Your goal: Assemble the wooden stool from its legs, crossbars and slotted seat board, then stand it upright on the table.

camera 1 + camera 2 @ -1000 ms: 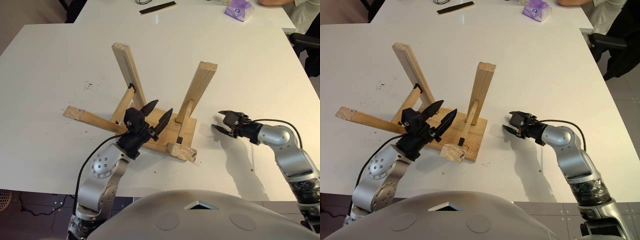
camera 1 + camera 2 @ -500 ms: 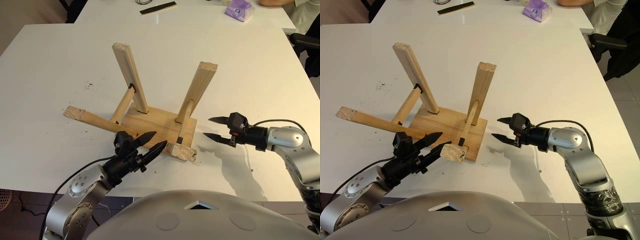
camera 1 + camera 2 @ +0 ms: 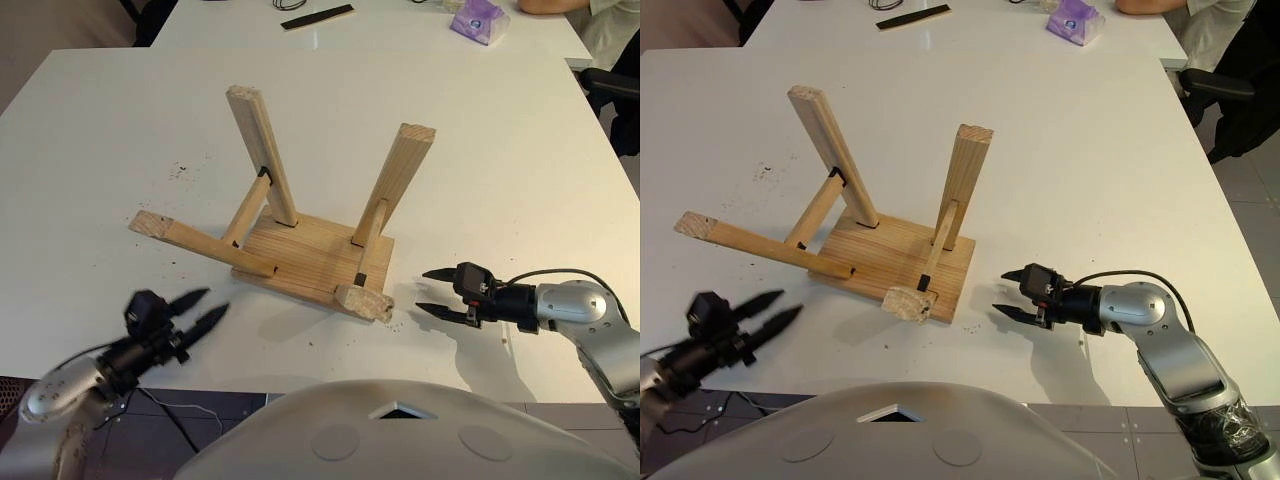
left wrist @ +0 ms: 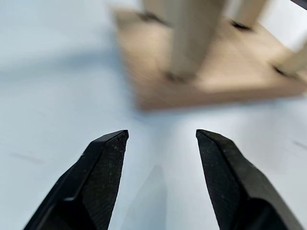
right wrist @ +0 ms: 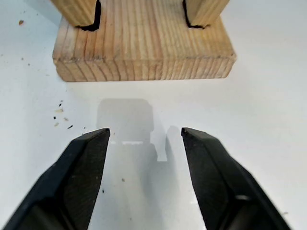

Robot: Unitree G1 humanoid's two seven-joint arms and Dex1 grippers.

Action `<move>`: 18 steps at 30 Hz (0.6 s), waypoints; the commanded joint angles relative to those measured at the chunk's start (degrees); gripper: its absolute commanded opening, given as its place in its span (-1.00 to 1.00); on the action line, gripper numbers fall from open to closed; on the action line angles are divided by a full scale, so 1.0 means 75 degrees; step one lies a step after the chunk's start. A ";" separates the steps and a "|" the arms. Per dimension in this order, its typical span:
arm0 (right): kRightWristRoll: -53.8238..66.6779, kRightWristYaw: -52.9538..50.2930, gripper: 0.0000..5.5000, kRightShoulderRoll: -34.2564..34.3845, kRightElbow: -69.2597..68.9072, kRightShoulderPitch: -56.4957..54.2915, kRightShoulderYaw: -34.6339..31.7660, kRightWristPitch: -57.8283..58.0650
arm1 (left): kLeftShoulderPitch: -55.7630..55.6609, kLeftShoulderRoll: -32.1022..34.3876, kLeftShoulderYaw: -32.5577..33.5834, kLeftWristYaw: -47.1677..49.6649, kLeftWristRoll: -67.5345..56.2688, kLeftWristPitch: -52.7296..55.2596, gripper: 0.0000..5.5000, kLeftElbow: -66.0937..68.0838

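No text, number or sign can be read in any of the views. The purple packet (image 3: 478, 18) on the far table (image 3: 400, 25) may carry print (it is too small to tell). The seat board (image 5: 144, 45) seen close up shows only wood grain.

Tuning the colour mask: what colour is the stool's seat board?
Seat board: pale tan wood with straight grain lines, clearest in the right wrist view.
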 commanded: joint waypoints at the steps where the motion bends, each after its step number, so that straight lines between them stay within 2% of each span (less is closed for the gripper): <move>1: -0.0116 0.0037 0.01 -0.0064 0.0045 -0.0135 0.0191 -0.0122 | -0.1092 -0.0038 -0.0307 0.0280 0.0945 -0.0695 -0.04 0.0510; 5: -0.0106 0.0167 0.01 -0.0110 0.0089 -0.0303 0.0339 -0.0150 | -0.1539 -0.0079 -0.1287 0.0146 0.2270 -0.1714 -0.04 0.1096; 9: 0.0016 0.0495 0.01 -0.0252 0.0034 -0.0310 0.0448 -0.0182 | -0.1301 0.0107 -0.2050 -0.0238 0.3158 -0.2621 -0.04 0.1637; 13: -0.0114 0.0569 0.01 -0.0181 -0.0008 -0.0287 0.0773 -0.0208 | -0.1100 0.0140 -0.2633 -0.0436 0.3357 -0.2959 -0.04 0.1790; 18: -0.0402 -0.0025 0.01 0.0389 0.0244 -0.0627 0.1067 -0.0242 | -0.1178 -0.0305 -0.3384 -0.0206 0.2913 -0.2513 -0.04 0.1045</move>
